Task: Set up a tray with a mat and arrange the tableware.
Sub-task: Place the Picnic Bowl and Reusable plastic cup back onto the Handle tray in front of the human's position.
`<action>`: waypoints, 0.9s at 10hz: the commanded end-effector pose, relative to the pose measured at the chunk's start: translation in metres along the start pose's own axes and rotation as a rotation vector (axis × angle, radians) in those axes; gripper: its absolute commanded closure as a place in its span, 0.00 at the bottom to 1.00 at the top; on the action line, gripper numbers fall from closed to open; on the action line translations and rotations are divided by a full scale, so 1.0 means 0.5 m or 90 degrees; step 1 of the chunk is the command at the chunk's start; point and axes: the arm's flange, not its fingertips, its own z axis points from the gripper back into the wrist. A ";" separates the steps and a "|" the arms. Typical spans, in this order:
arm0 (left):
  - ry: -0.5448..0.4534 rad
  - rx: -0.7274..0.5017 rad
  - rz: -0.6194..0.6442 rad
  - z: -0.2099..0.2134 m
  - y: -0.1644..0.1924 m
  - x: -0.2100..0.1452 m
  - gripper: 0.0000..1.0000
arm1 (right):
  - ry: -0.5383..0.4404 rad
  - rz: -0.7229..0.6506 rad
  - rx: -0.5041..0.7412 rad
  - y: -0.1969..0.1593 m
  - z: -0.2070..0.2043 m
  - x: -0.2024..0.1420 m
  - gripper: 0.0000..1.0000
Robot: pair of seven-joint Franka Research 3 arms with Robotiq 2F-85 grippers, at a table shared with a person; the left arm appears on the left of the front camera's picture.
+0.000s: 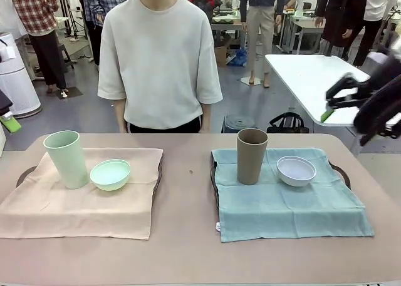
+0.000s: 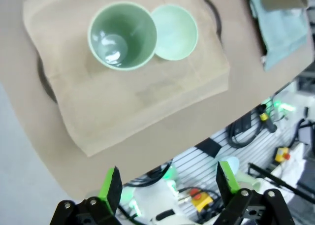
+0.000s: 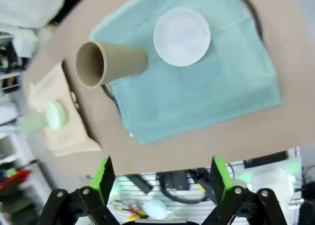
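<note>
Both setups look finished: the green cup (image 1: 66, 158) and green bowl (image 1: 110, 174) stand touching on the beige mat (image 1: 81, 204) at the left, the brown cup (image 1: 251, 156) and white bowl (image 1: 296, 171) just apart on the blue mat (image 1: 288, 201) at the right, each mat draped over a dark tray (image 1: 217, 183). The left gripper (image 2: 167, 185) and right gripper (image 3: 160, 178) hang high with jaws wide apart, holding nothing. Any last move should only straighten the mats' edges without nudging the 2 tall cups. The table (image 1: 188, 236) is pale brown; a person (image 1: 160, 61) stands at the far side, in a busy workshop.
</note>
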 end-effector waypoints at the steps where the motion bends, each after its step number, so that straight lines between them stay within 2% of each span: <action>1: -0.035 -0.089 0.042 -0.011 0.019 0.005 0.00 | 0.057 -0.031 0.124 -0.086 -0.001 0.028 0.00; 3: -0.052 -0.203 0.029 0.001 0.066 -0.007 0.00 | 0.075 -0.069 0.228 -0.190 0.017 0.044 0.00; 5: -0.065 -0.315 0.045 0.010 0.133 -0.023 0.00 | 0.066 -0.013 0.309 -0.272 0.042 0.039 0.00; 6: -0.067 -0.359 0.060 0.018 0.169 -0.036 0.00 | 0.065 0.028 0.321 -0.316 0.052 0.037 0.00; 9: -0.105 -0.394 0.135 0.048 0.242 -0.066 0.00 | 0.048 0.041 0.346 -0.420 0.068 0.027 0.00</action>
